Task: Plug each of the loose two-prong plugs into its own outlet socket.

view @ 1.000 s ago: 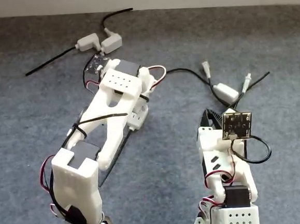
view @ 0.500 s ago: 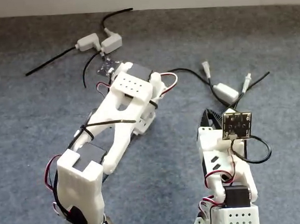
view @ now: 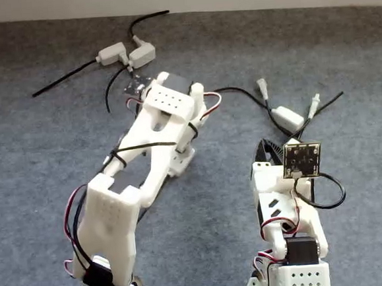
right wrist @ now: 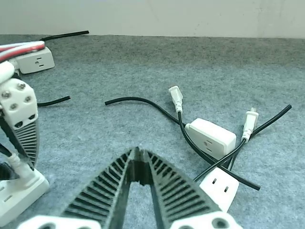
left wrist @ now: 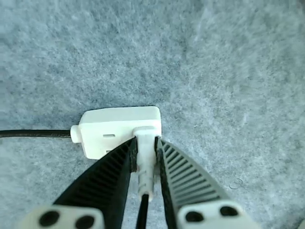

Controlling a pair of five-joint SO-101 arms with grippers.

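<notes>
left gripper [left wrist: 145, 145] pinches a white plug [left wrist: 144, 171] against a white socket block [left wrist: 114, 126] on the grey table; i cannot tell if it is fully seated. the right wrist view adds a loose plug [right wrist: 175, 98] and a second loose plug [right wrist: 249, 119], unplugged near a spare socket [right wrist: 212, 136], with the right gripper [right wrist: 139, 155] closed on nothing.

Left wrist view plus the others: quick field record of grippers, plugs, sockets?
left gripper: shut on held plug
held plug: front against socket block, prongs hidden
right gripper: shut, empty
loose plugs: plug one, plug two, both lying unplugged on carpet
free sockets: socket A, socket B, beside them
</notes>
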